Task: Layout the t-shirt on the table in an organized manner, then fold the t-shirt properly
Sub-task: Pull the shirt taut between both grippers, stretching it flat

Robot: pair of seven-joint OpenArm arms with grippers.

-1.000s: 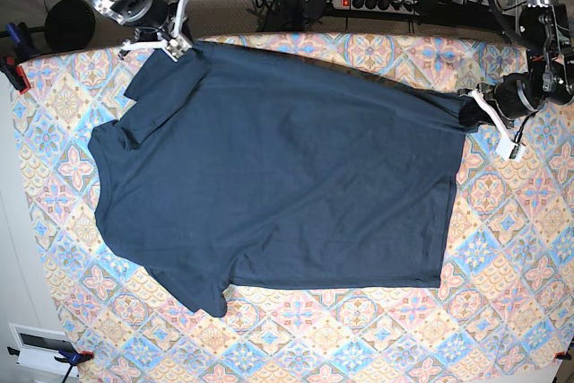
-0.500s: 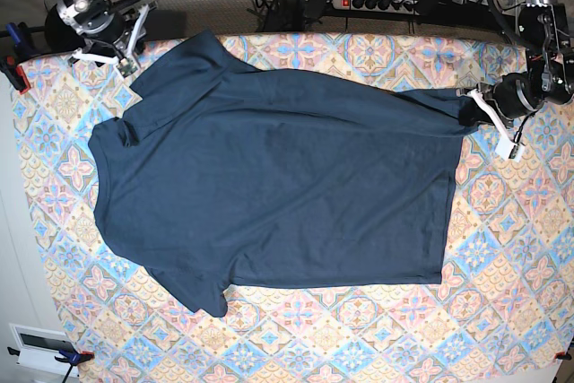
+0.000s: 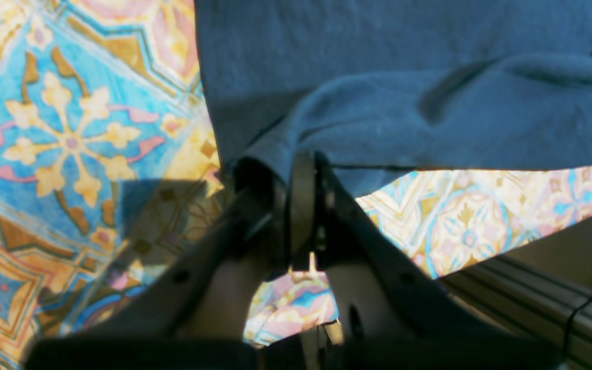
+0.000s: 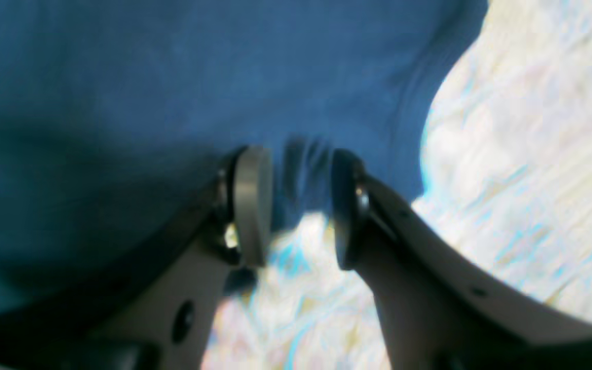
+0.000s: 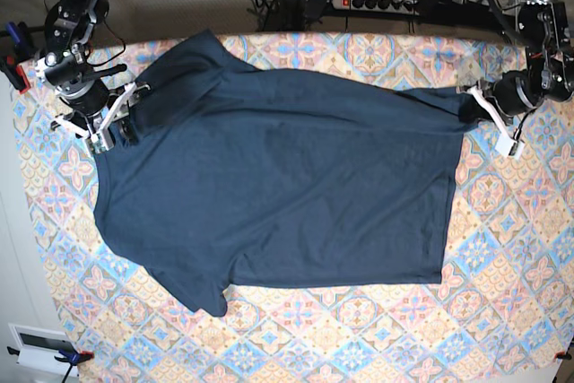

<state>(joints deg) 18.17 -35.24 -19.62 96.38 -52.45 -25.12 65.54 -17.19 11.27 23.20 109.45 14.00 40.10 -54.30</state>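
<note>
the left claw [image 3: 301, 169] pinches the t-shirt [image 5: 278, 177] on the counter [image 5: 502, 266], while the right claw [image 4: 293, 205] is apart.

Grey carpet floor [image 5: 206, 6] behind, black power strip [image 5: 381, 2] among tangled cables

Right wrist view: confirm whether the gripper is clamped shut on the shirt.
No. The right gripper has its jaws apart, with only a blurred edge of the t-shirt showing in the gap between them.
</note>
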